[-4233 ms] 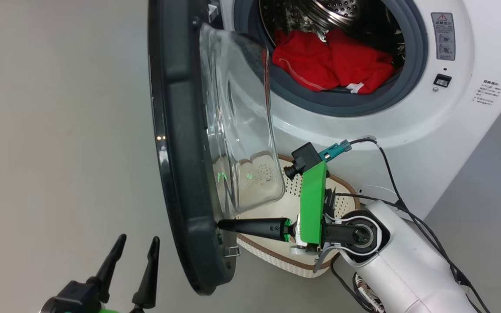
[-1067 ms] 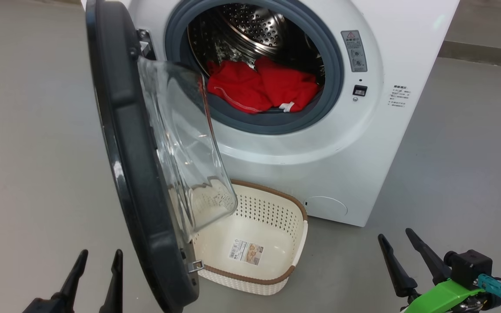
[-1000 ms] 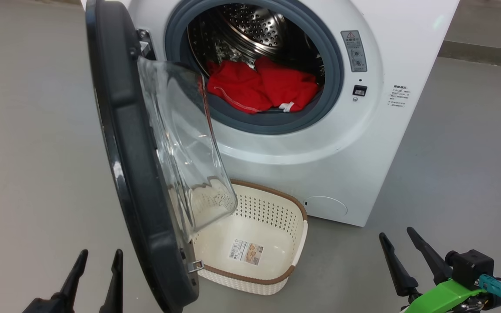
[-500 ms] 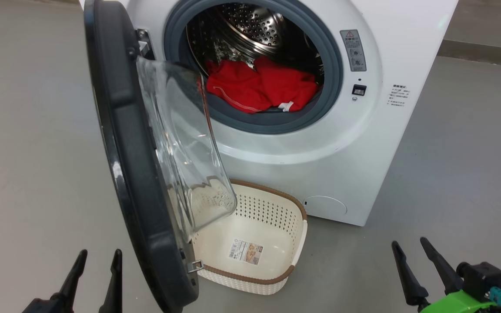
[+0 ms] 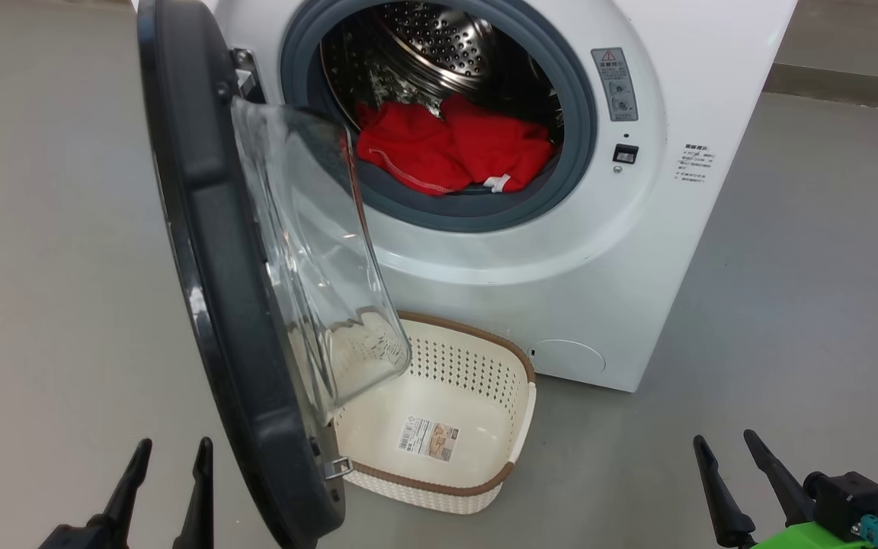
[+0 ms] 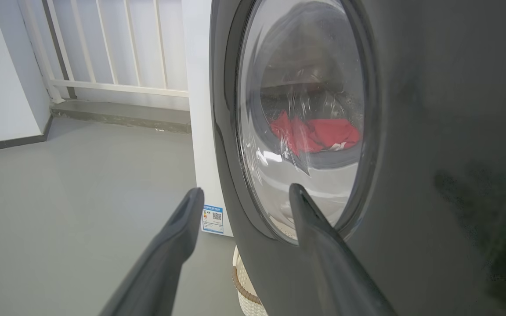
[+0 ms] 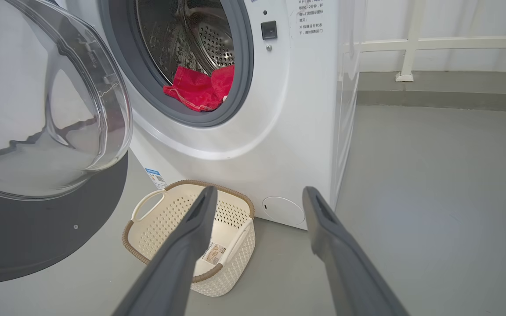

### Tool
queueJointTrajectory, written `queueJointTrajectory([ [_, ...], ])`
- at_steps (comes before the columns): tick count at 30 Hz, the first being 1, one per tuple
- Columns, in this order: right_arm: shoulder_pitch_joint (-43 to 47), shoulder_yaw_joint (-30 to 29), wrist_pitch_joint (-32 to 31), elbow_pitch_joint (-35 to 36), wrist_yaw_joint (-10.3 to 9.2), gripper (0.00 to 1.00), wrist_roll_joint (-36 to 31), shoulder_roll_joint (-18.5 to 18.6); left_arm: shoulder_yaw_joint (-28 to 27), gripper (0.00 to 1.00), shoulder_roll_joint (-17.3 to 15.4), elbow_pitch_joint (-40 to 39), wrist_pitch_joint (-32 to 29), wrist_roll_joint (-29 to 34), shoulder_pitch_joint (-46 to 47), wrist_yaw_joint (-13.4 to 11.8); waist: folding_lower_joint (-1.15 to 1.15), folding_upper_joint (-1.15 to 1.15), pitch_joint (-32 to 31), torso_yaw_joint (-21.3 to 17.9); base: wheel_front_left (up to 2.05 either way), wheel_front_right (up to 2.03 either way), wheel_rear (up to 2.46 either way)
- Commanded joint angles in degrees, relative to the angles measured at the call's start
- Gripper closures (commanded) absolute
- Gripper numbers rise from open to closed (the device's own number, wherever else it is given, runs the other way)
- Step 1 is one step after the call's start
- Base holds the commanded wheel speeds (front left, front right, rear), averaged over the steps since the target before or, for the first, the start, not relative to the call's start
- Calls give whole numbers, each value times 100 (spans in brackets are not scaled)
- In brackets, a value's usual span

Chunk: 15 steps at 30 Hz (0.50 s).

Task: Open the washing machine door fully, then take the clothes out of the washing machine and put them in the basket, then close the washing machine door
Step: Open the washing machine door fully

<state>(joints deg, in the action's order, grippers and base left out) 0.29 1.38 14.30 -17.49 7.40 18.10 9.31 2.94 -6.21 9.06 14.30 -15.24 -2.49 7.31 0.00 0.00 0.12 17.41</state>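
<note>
The washing machine stands with its door swung out toward me, about edge-on in the head view. Red clothes lie at the front of the steel drum, also seen as clothes in the right wrist view and through the door glass in the left wrist view. The cream basket sits empty on the floor under the opening, partly beneath the door's glass bowl. My left gripper is open at the lower left, outside the door. My right gripper is open at the lower right, apart from everything.
Grey floor stretches on both sides of the machine. A white railing on a low kerb runs behind the machine. The open door overhangs the basket's left side.
Four seconds ago my right gripper was at the door's lower edge; it has since drawn back to the lower right. Over the last second it slid slightly lower, and the camera shifted a little.
</note>
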Motion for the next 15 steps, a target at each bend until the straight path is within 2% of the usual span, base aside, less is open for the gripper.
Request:
queueJointTrajectory([
  [1,-59,125,70,149,9,0,-39,74,-213,0,-68,-159,70,47,107,18,0,0,8,0,0,0,0],
  [4,-79,121,70,164,9,0,-58,68,-221,0,-69,-162,70,41,119,18,0,0,17,7,0,0,0],
  [5,-83,119,70,165,9,0,-63,62,-247,54,-53,-152,70,26,121,18,0,0,10,16,0,0,0],
  [6,-82,115,70,162,9,0,-63,61,-272,85,-41,-140,70,13,125,18,0,0,6,22,0,0,0],
  [7,-82,111,70,161,9,0,-62,59,-310,100,-26,-148,70,-9,143,18,0,0,3,28,0,0,0],
  [11,-79,105,70,158,9,0,-60,56,-596,100,17,-451,70,-59,282,18,0,0,-13,52,0,0,0],
  [15,-80,98,70,172,9,0,-59,67,-993,100,122,-1109,70,-116,452,18,0,0,-31,73,0,0,0],
])
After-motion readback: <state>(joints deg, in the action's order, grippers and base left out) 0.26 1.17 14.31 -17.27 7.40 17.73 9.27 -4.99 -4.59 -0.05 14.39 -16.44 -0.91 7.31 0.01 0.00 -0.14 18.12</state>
